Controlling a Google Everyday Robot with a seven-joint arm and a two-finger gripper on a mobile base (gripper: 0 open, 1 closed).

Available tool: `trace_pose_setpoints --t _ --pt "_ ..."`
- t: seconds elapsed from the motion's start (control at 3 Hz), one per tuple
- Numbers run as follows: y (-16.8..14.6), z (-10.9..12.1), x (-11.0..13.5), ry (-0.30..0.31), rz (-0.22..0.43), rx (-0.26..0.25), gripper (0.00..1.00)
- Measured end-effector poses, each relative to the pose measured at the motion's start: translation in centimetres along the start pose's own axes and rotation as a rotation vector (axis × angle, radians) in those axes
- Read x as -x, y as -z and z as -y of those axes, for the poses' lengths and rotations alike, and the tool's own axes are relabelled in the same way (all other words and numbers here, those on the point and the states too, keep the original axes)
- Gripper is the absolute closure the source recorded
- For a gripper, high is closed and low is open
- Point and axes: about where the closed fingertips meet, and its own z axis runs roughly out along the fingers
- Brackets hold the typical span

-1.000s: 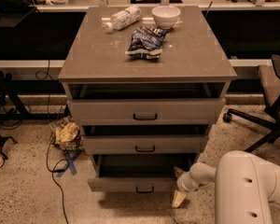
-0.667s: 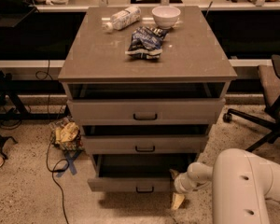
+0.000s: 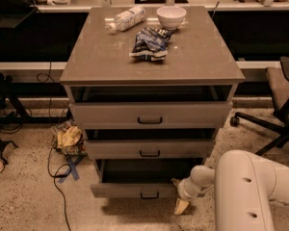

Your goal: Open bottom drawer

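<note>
The bottom drawer (image 3: 125,190) is the lowest of three grey-beige drawers, with a small black bar handle (image 3: 149,195). It stands pulled out, with its dark inside showing above the front panel. My white arm reaches in from the lower right. The gripper (image 3: 179,196) is at the drawer's right front corner, with one yellowish fingertip (image 3: 180,206) hanging just below the panel's right end.
The middle drawer (image 3: 149,149) and the top drawer (image 3: 149,114) stand slightly out. On the cabinet top (image 3: 96,57) lie a plastic bottle (image 3: 127,18), a white bowl (image 3: 171,16) and a chip bag (image 3: 148,42). An office chair (image 3: 279,109) stands at the right; cables and a crumpled bag (image 3: 70,138) lie at the left.
The arm has shifted slightly left toward the drawer's right corner. The bottom drawer stays pulled out.
</note>
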Motion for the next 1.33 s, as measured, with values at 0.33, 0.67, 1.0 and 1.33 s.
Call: trace_pose_setpoints --t 0.33,0.67,1.0,1.33 --pt "0.3 -0.6 -0.2 0.003 0.018 0.007 0.42" --pt "0.4 -1.6 -1.2 -0.015 0.041 0.005 0.65" --pt "0.4 -1.6 -1.2 -0.015 0.041 0.005 0.89" --pt "0.7 -1.6 -1.1 -0.015 0.041 0.005 1.0"
